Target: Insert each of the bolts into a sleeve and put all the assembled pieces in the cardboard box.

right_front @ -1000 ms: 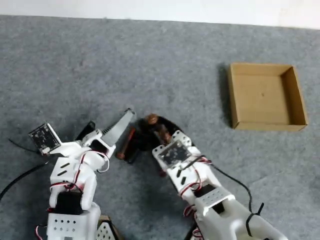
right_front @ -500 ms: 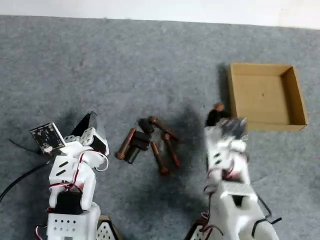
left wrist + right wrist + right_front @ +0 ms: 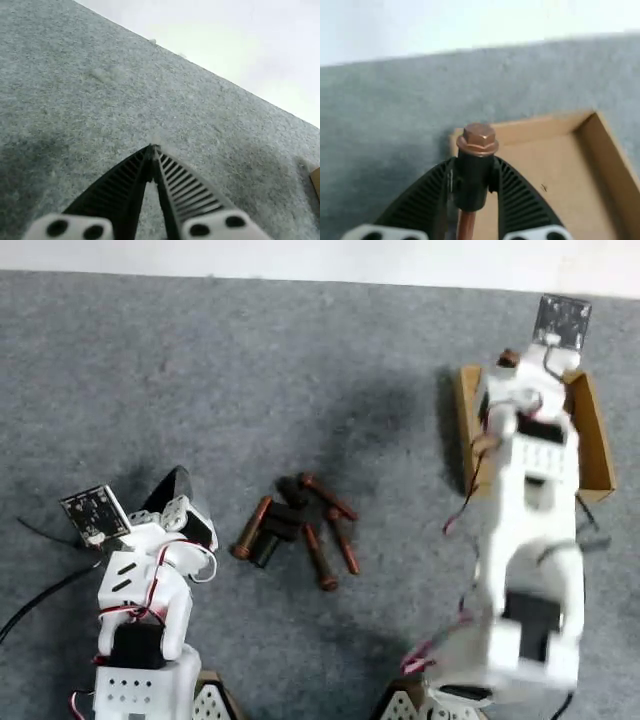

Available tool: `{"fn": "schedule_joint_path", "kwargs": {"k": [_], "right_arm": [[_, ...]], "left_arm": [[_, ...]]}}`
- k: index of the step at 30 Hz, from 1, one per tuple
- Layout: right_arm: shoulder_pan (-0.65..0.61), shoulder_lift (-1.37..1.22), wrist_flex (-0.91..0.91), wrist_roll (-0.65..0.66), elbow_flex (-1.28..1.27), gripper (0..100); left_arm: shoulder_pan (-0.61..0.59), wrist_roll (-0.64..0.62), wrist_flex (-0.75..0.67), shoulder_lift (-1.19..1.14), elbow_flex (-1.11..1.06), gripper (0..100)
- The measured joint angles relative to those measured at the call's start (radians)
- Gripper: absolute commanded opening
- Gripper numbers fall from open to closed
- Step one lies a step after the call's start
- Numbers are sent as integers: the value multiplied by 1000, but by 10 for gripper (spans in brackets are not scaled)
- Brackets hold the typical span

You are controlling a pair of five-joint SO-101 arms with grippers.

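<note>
Bolt (image 3: pixel 479 139) in sleeve (image 3: pixel 471 185) clamped between right gripper (image 3: pixel 472 169) jaws, box (image 3: pixel 540 123) below them; left gripper (image 3: pixel 151 149) jaws closed tip-to-tip.

This looks like a robotics lab or hobby workshop bench. A rough grey felt mat (image 3: pixel 200 370) covers the whole table, up to a plain white strip of wall (image 3: pixel 300 258) at the far edge. Two white printed-plastic arms (image 3: pixel 140 590) stand at the near edge, carrying bare dark circuit boards (image 3: pixel 88 512) and exposed red wiring (image 3: pixel 205 560).
</note>
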State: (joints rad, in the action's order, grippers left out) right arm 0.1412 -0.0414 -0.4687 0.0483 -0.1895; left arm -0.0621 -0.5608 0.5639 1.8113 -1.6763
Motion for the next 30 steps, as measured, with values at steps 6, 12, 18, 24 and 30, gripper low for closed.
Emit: {"fn": "schedule_joint_path", "kwargs": {"k": [6, 12, 18, 24, 30], "right_arm": [[55, -428, -196, 0, 433, 42], [117, -687, -431, -2, 816, 312], [117, -779, -644, -2, 1079, 338], [118, -778, -970, -130, 1393, 338], [89, -778, -1260, -201, 1771, 338]], "left_arm": [[0, 0, 0, 0, 0, 9], [0, 0, 0, 0, 0, 10], [0, 2, 0, 0, 0, 10], [0, 2, 0, 0, 0, 10], [0, 3, 0, 0, 0, 10]]}}
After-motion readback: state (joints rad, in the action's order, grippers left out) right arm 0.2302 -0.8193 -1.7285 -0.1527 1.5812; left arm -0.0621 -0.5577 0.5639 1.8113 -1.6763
